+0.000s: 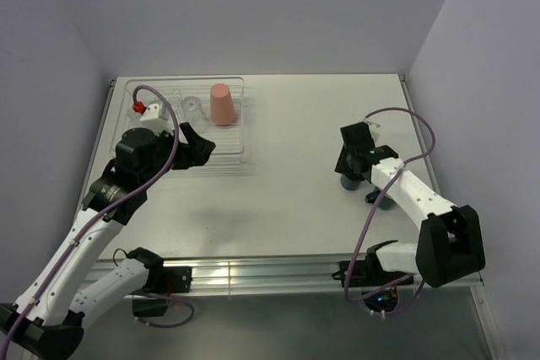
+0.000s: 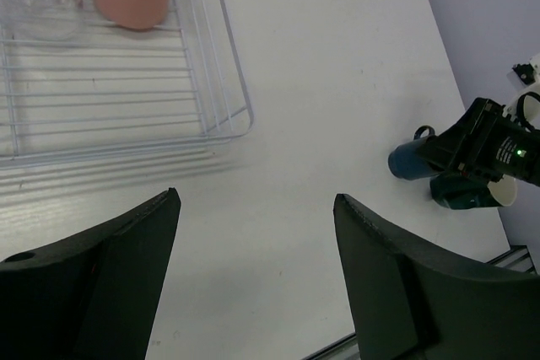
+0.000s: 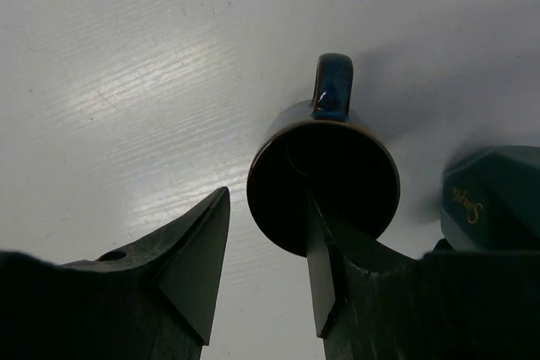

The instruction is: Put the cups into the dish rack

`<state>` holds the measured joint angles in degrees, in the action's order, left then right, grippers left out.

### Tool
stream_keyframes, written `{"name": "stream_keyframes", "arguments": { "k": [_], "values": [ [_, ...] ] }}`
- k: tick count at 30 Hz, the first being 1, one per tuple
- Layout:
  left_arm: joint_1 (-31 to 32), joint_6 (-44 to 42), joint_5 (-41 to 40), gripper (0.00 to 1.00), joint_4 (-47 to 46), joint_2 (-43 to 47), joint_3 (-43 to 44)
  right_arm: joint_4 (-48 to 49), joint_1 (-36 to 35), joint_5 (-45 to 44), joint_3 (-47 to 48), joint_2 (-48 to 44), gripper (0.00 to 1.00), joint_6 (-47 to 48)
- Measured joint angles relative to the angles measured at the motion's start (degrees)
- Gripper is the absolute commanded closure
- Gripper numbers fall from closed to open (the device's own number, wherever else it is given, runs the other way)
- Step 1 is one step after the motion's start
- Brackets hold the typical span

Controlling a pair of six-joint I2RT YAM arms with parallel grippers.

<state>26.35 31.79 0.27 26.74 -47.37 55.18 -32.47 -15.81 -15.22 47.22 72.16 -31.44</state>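
We are seeing the right claw [image 3: 261, 271] partly open, gripping nothing, hanging just above the navy mug [image 3: 325, 176]. The mug is standing upright on the table [image 3: 126, 82], handle pointing away from the claw, its near rim apparently sitting between the jaws. The rack [image 1: 243, 128] is lying well apart, beside the left claw [image 2: 257, 280], which is gaping empty.

The wire dish rack [image 1: 242, 115] sits far left on the tabletop [image 1: 295, 141], holding an inverted salmon-pink tumbler [image 1: 222, 104] and, just left of it, a clear glass tumbler [image 1: 193, 109]. At the near right a navy mug [image 3: 325, 174] stands upright, with a teal mug [image 3: 494, 196] just beside it.
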Motion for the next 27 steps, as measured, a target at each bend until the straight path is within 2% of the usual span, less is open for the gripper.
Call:
{"name": "stream_keyframes", "arguments": {
  "k": [4, 5, 7, 8, 11, 19, 24, 27],
  "values": [
    [0.0, -0.3, 0.3, 0.2, -0.2, 0.5, -2.3, 1.8, 0.0, 0.3, 0.0, 2.6, 0.57, 0.0],
    [0.0, -0.3, 0.4, 0.2, -0.2, 0.5, -2.7, 2.2, 0.0, 0.3, 0.0, 3.3, 0.66, 0.0],
    [0.0, -0.6, 0.5, 0.2, -0.5, 0.6, -3.1, 2.6, 0.1, 0.3, 0.0, 4.5, 0.75, 0.2],
    [0.0, -0.7, 0.6, 0.2, -0.5, 0.6, -3.3, 2.8, 0.1, 0.3, 0.0, 4.9, 0.84, 0.1],
    [0.0, -0.8, 0.6, 0.2, -0.8, 0.6, -3.7, 3.6, 0.4, 0.2, -0.3, 5.0, 1.0, 0.2],
    [0.0, -0.5, 4.3, 0.16, -2.6, -1.0, -4.6, 2.3, 0.7, 3.1, 0.2, 3.5, 1.0, 1.3],
    [0.0, 1.1, 10.7, 0.12, -7.0, -4.5, -4.6, -2.9, 0.5, 14.1, 9.0, -1.5, 1.0, 0.5],
    [-0.5, 2.6, 15.9, 0.09, -11.4, -7.5, -4.5, 0.9, -0.3, 24.1, 15.2, -4.4, 1.0, -2.3]
  ]
}}
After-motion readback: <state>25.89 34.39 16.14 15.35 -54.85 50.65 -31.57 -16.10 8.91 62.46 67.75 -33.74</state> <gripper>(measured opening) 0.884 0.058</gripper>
